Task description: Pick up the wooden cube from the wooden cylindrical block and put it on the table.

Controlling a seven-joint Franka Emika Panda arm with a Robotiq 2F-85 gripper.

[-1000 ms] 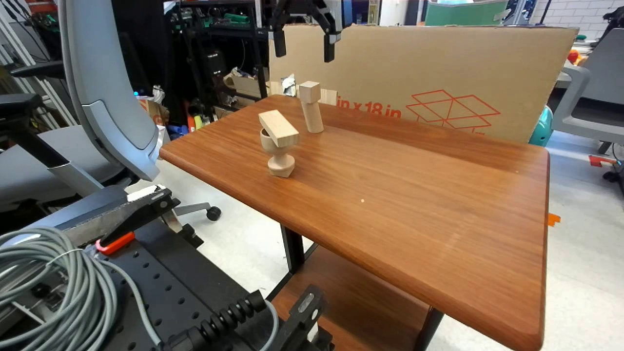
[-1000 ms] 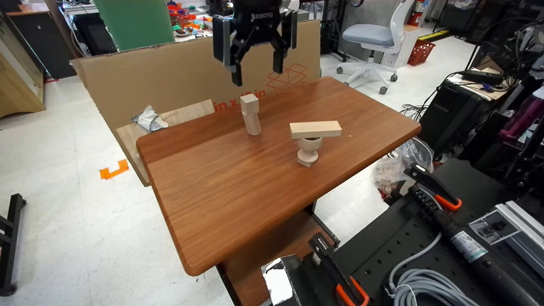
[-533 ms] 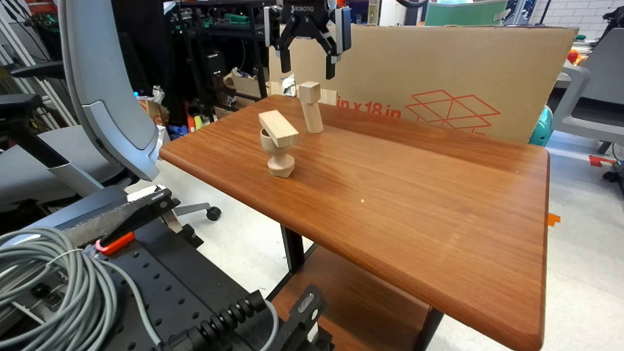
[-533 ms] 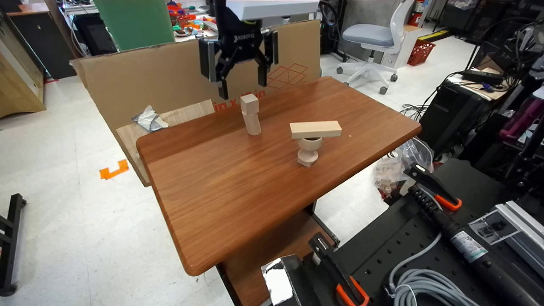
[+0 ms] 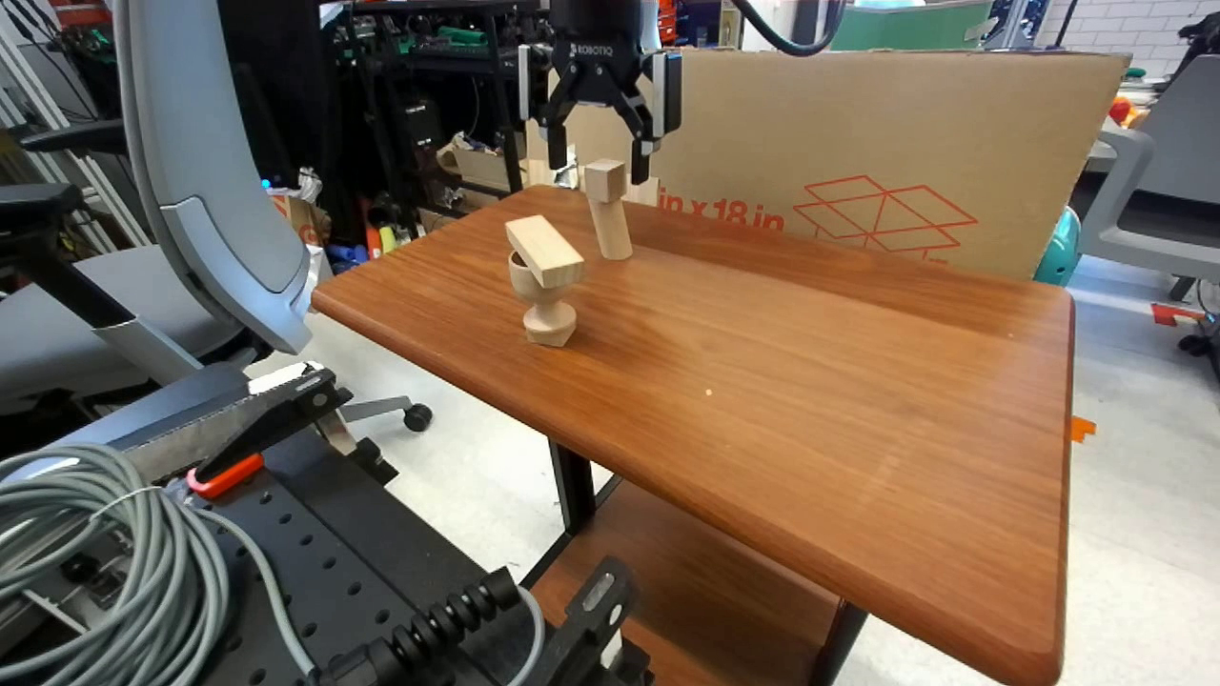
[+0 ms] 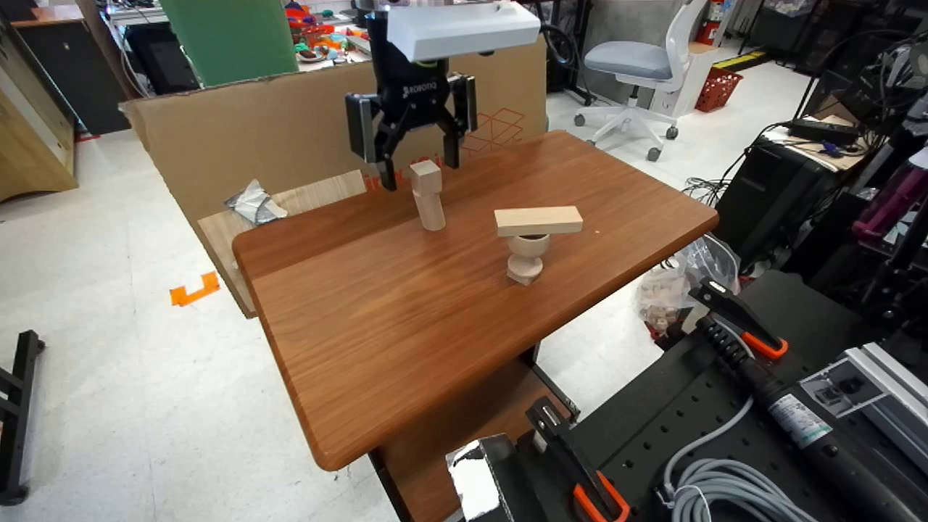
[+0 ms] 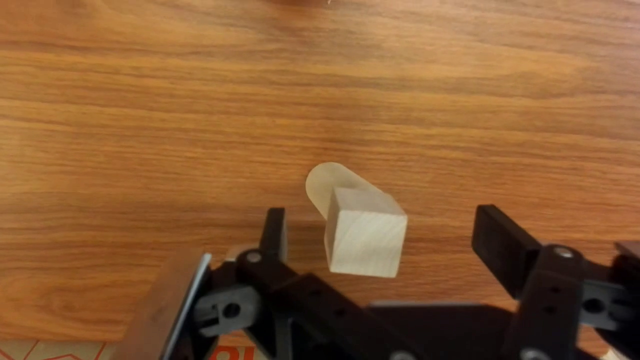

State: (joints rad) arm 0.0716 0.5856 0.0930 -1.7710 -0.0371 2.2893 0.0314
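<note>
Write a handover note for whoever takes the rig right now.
Black two-fingered gripper: open, holding nothing; in the wrist view its jaws stand either side of the small pale wooden cube, gaps both sides.
Things: cube sits on top of the narrow pale wooden cylindrical block, which stands on the reddish-brown wooden table.
Done: gripper positioned at the cube; no grasp yet.
Left: probably lower slightly, close, lift cube off, set it on the table, release.

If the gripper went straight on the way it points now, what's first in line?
Likely the cube: all three views show it lined up with the gap of the open gripper. Depth is unclear, so can't say how close.
</note>
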